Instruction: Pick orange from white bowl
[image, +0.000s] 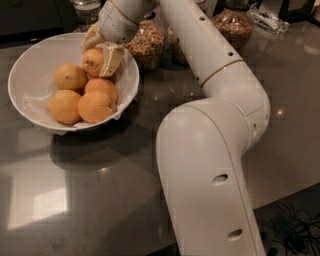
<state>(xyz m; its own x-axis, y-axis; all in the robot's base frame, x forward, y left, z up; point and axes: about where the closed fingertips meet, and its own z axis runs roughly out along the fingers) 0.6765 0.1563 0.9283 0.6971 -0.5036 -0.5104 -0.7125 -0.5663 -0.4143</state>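
One orange (91, 63) of five is clasped by the gripper (101, 54) at the back of the white bowl (30, 59). A shallow hold may let it slip onto its neighbours (97, 106).

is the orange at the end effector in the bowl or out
In: the orange sits inside the white bowl, end effector shut on it.

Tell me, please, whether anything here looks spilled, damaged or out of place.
Nothing stands out. The tool is at the back of the white bowl, closed on the orange. Four other oranges sit inside on crinkled paper, and the glass jars behind stand upright.
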